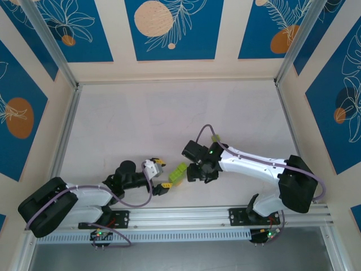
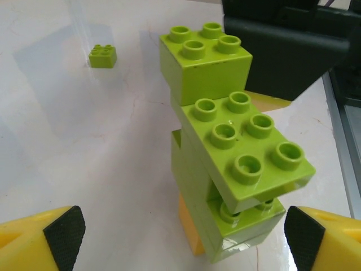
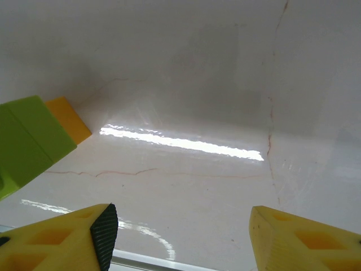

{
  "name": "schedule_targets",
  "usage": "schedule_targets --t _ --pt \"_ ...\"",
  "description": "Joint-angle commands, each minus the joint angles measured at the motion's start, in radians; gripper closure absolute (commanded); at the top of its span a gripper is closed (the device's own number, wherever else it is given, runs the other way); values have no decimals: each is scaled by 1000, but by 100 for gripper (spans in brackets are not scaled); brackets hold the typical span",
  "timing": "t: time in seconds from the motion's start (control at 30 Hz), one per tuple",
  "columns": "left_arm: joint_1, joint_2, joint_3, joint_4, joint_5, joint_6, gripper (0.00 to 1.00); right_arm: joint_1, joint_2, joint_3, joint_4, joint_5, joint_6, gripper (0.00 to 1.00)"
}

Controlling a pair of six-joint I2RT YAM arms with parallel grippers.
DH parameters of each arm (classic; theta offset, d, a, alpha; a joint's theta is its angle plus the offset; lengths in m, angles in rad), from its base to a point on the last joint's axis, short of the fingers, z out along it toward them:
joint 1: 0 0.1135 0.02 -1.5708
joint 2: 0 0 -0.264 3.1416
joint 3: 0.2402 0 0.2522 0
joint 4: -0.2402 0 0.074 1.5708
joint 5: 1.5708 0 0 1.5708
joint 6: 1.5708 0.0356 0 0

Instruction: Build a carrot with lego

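The carrot point(image 2: 225, 141) rests on the tabletop point(image 1: 141, 124) between the arms. The left end effector point(image 1: 162, 189) is released, its pads flanking it without touching. The right end effector point(image 3: 180, 237), just beside it, is spread on nothing. A loose green brick point(image 2: 102, 55) lies apart.

Table point(image 1: 169, 118): white, glossy, with faint hairline cracks.
Wall panels point(image 1: 172, 28): blue with orange discs, around the table.
Rail point(image 1: 186, 216): grey metal, along the table's near edge.
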Motion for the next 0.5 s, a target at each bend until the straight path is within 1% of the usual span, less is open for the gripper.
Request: schedule_targets --t 0.0,0.07,0.27,0.47 --pt "0 4 14 17 42 13 9 -17 29 32 9 -13 -32 36" --pt "-4 6 19 8 44 19 12 -28 44 42 15 -13 -42 36" --pt "-7 29 23 16 52 25 16 -56 79 76 27 -1 -71 36" --pt "-10 24 20 17 52 28 17 -87 122 113 34 8 -105 36"
